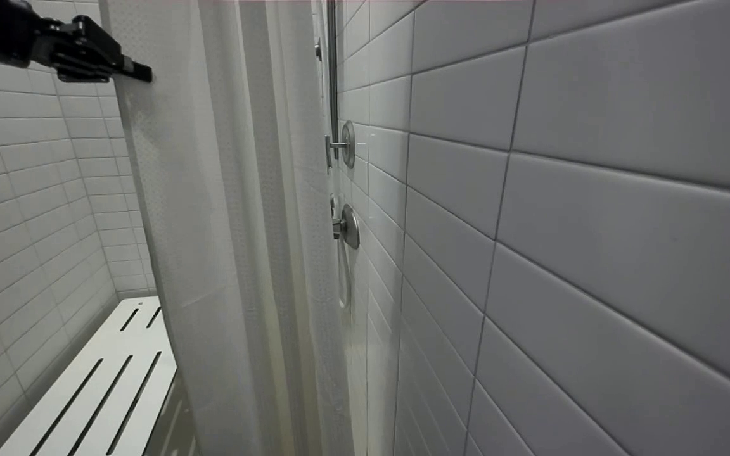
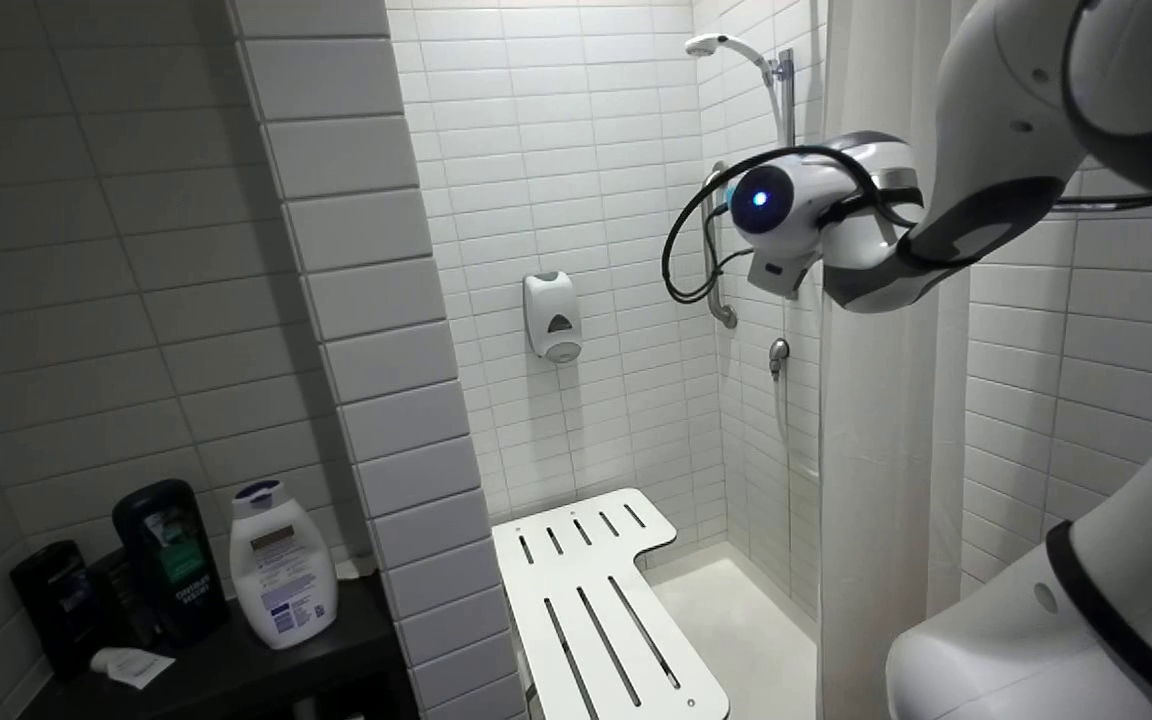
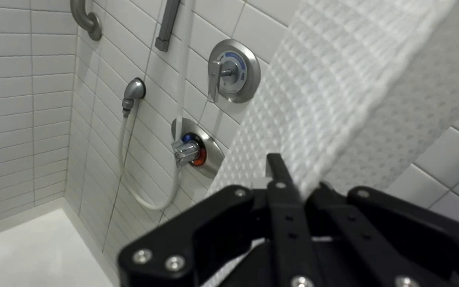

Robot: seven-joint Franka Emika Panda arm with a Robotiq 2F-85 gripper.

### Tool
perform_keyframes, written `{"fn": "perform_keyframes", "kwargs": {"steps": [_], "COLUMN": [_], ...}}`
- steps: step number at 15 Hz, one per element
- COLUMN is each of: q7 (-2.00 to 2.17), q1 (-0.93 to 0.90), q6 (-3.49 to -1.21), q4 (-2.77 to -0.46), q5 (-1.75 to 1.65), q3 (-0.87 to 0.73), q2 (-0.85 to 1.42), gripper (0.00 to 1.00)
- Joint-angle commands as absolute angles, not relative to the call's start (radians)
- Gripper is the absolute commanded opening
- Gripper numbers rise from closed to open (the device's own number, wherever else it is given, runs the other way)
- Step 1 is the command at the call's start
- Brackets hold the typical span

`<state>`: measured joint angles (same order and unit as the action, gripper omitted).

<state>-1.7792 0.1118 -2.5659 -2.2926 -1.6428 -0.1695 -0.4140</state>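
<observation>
Shower curtain (image 1: 229,228), its edge within the tightly closed claw (image 1: 138,69)

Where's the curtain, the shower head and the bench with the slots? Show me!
Curtain (image 3: 321,95): in the wrist view, on its bumpy cloth.
Shower head (image 2: 706,45): in an exterior view, on its wide white end.
Bench (image 2: 615,620): in an exterior view, on its seat between two long slots.

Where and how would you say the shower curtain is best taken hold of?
I'd probably grip the shower curtain by its free side edge, coming from the side of the slatted bench with jaws astride that edge, as the gripper does here: the curtain hangs as a thin sheet, its edge clear of the folds.
</observation>
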Motion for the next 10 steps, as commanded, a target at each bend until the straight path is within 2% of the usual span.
{"fn": "perform_keyframes", "kwargs": {"steps": [1,10], "q7": [-1.833,-1.928], "q1": [0.09,0.012], "q6": [-2.573,-2.557], "q4": [-2.363,-2.463], "q5": [-1.664,-1.698], "q3": [-0.138,-0.05], "q2": [-0.475,-0.529], "gripper": [0.0,0.0]}}
